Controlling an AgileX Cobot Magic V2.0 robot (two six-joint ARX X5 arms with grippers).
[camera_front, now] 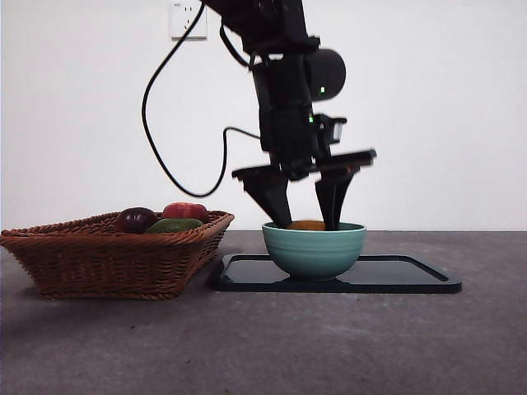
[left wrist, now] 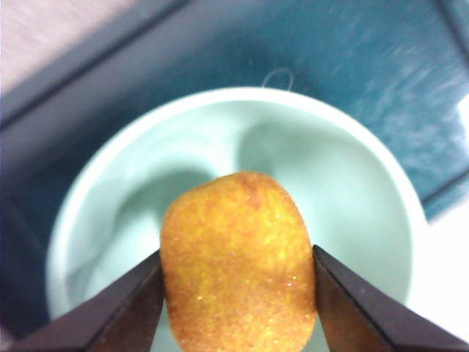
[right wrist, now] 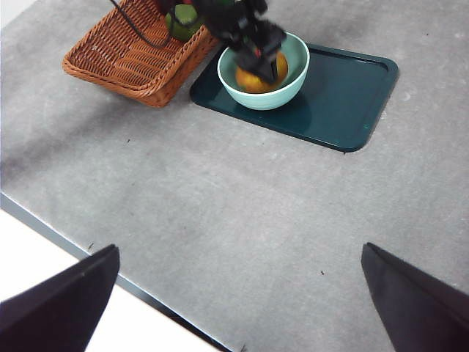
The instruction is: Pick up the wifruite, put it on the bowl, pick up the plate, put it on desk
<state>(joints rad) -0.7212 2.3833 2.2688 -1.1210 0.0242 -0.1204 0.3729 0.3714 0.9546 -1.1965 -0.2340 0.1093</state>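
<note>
Nearest the low camera, bare desk [camera_front: 263, 346], dark grey and mottled. Just beyond, a dark teal tray [camera_front: 412, 276] lying flat, and on its left part the mint-green bowl [camera_front: 314, 251], taken here as the landmark. Left of the bowl, close beside the tray's edge, a wicker basket [camera_front: 107, 259] with a dark purple fruit [camera_front: 136, 219], a red fruit [camera_front: 186, 211] and a green one [camera_front: 174, 225] showing above its rim. Directly above the bowl, the left gripper [camera_front: 310, 216], jaw tips dipped just inside the rim, closed on the wifruite [left wrist: 239, 260] across its narrow sides, one jaw on each flank. Only a sliver of orange-brown skin visible over the rim from the front; from the wrist, the fruit hanging over the bowl's pale hollow, whether touching the bottom impossible to say. Likely light, firm but bruisable, with a dull, finely grainy skin that should not slip much; gripped best across the short axis at the widest part, as now, with modest pressure. Rounded shape likely to roll a little once let go, though contained by the bowl's deep walls. Nearer the camera than the bowl, the right gripper [right wrist: 238, 301] waiting high over open desk, jaws spread wide, holding nothing. Behind everything, a plain white wall with a socket [camera_front: 188, 18].
</note>
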